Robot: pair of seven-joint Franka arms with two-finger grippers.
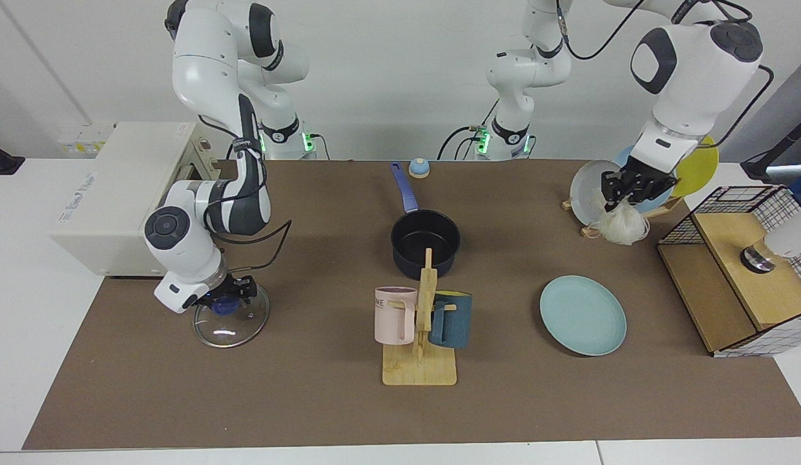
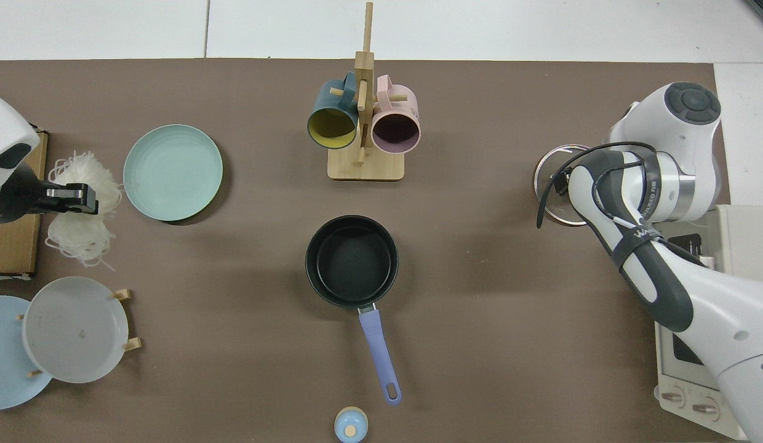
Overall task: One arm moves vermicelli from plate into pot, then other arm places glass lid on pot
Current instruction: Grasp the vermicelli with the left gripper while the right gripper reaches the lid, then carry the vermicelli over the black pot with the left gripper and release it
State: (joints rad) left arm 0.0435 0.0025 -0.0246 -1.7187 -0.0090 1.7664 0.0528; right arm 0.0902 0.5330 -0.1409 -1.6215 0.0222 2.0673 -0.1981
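One brown mat covers the white table before a pale wall. The pot sits at centre, the bare plate at four o'clock. The left gripper, raised at two o'clock, pinches the vermicelli. The right gripper, at eight o'clock, straddles the glass lid's knob, fingers spread.

The whitish vermicelli hangs in the air as a loose bundle, clear of the bare pale teal plate. The black pot sits empty mid-table, handle toward the rear edge. The glass lid lies flat near the table's end.
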